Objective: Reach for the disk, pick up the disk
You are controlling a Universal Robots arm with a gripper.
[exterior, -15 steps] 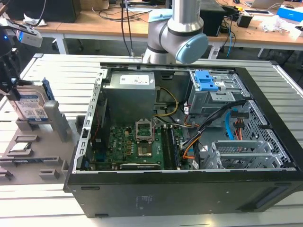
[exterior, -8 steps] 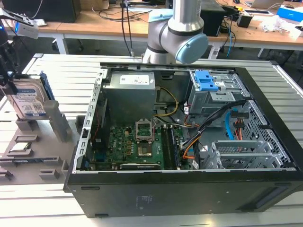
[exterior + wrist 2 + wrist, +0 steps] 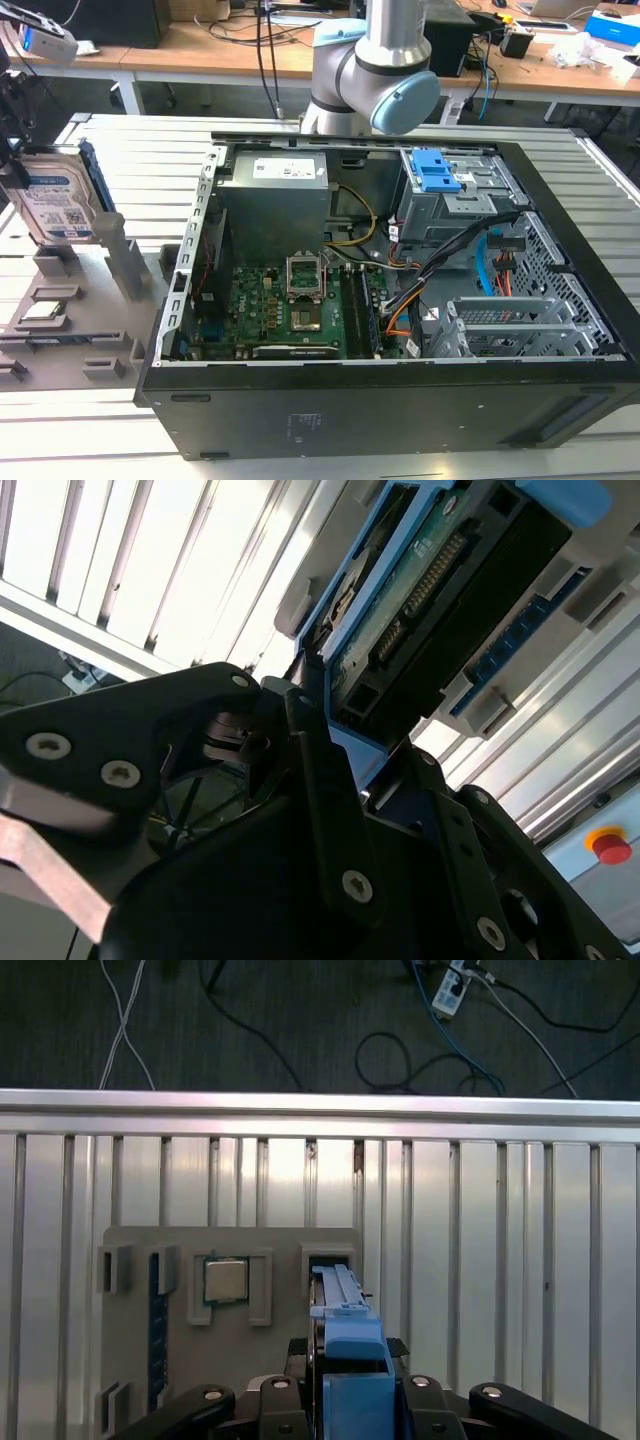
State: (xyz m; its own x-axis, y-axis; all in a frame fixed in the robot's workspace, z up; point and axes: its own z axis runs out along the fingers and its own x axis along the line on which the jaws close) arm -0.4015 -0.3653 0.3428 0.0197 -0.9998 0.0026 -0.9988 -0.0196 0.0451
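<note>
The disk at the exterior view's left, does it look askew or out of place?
Slightly: the disk stands on edge, leaning a little, gripped in the pincer above the grey fixture. No damage shows.

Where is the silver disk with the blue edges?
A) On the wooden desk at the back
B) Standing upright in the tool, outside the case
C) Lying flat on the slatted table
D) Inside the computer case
B: the disk stands upright at the exterior view's left, outside the computer case. In the first wrist view the tool grips its blue edge over the grey tray.
</note>
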